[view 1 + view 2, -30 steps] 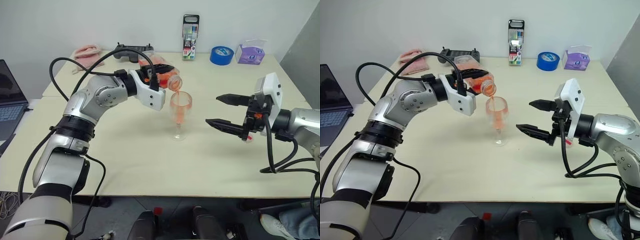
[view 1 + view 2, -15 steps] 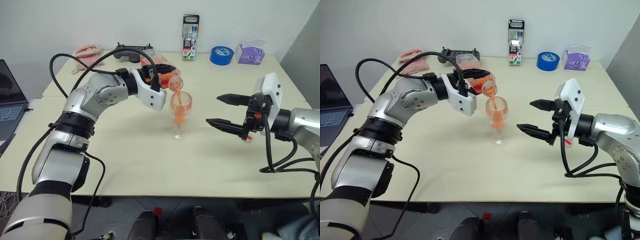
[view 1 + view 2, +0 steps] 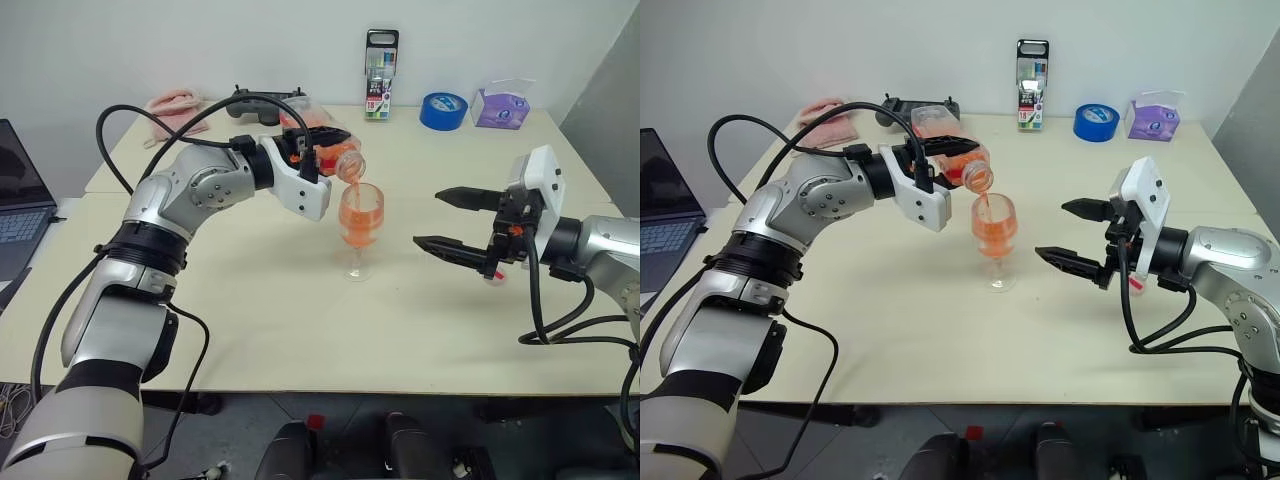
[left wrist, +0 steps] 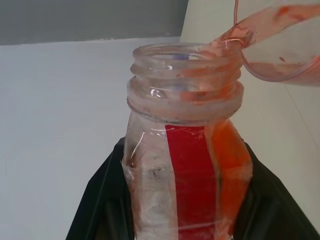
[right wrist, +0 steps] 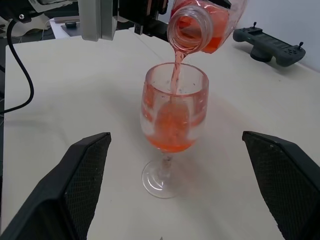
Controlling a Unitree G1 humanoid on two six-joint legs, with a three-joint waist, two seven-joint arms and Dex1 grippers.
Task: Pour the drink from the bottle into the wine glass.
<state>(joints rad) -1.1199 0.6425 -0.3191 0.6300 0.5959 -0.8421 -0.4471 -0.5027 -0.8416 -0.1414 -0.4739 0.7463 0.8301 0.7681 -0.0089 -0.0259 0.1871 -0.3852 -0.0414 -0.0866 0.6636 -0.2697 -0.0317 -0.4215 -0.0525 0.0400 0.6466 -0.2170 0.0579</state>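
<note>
Cream laminate covers the table [image 3: 250, 330], and the wine glass [image 3: 361, 228] stands upright on its foot near the middle, well apart from every edge. The right gripper [image 3: 458, 222] hovers beside the glass, towards the table's right edge, its two black fingers spread wide and holding nothing.

The left gripper [image 3: 930, 168] is clamped tight on the bottle [image 3: 952, 160], which lies tilted with its uncapped mouth just above the glass rim. A thin stream of the drink [image 5: 172, 127] falls into the bowl, now roughly half full.

To perform the pour well:
- Keep the bottle mouth centred over the bowl and clear of the rim.
- Raise the tilt gradually as the bottle empties, so the stream stays thin and does not splash.
- Level the bottle before the liquid nears the rim.
- Keep the right gripper clear of the thin stem, since a knock would tip the glass.

The bottle's red label strip [image 4: 190, 180] shows no readable writing. Along the far edge stands a marker pack [image 3: 380, 61]; its printed panel is probably a brand mark, but it cannot be read.
</note>
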